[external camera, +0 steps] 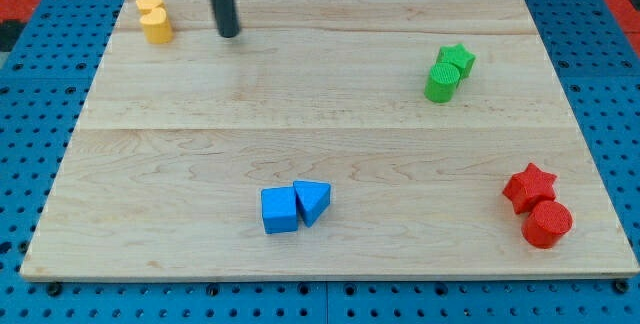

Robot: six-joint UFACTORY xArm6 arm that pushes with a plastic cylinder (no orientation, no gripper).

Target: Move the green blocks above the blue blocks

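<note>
A green star block (458,59) and a green cylinder (441,82) touch each other at the view's upper right of the wooden board (320,134). A blue cube (279,210) and a blue triangular block (313,201) sit side by side, touching, at the view's bottom centre. My tip (230,34) rests near the view's top left, far to the left of the green blocks and well above the blue blocks. It touches no block.
Two yellow blocks (154,18) stand together at the top left corner, just left of my tip. A red star (529,187) and a red cylinder (547,224) sit at the bottom right. Blue pegboard surrounds the board.
</note>
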